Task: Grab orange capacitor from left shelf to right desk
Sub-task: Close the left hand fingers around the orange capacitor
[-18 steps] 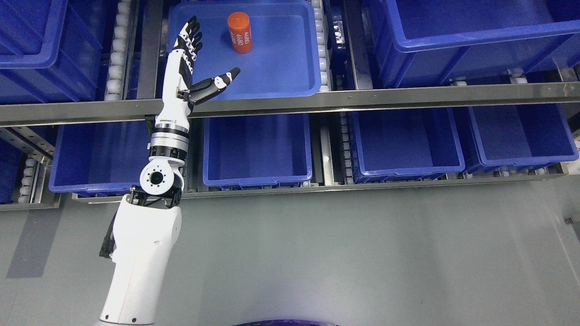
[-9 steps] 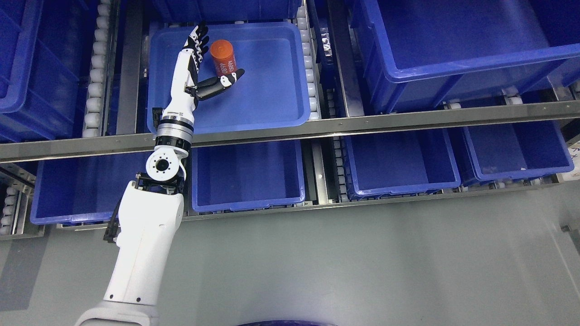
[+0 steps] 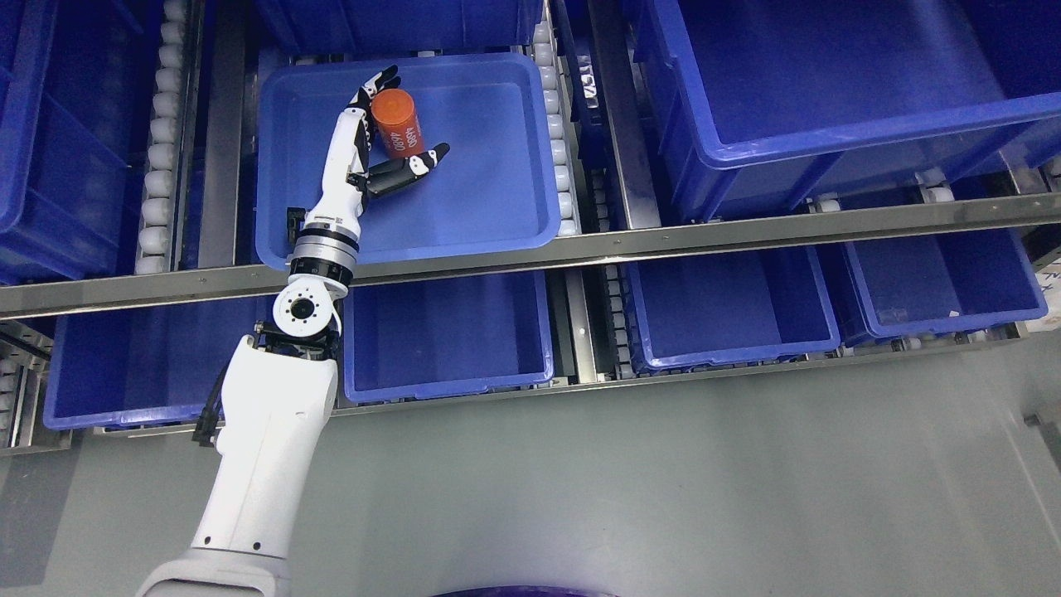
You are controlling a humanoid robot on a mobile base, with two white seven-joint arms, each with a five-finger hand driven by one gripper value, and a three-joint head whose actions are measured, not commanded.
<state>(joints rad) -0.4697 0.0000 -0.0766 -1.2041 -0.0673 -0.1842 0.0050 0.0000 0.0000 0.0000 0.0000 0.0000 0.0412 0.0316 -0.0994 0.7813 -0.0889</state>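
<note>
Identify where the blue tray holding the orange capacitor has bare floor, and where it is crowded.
Free: the blue tray floor right of the orange capacitor up to the right wall, and the strip along the front rim. Crowded: the left-centre, where the left hand brackets the capacitor.

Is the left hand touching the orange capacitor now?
Cannot tell. In the head view the left hand brackets the orange capacitor, fingers spread, overlapping; no clear contact or gap.
</note>
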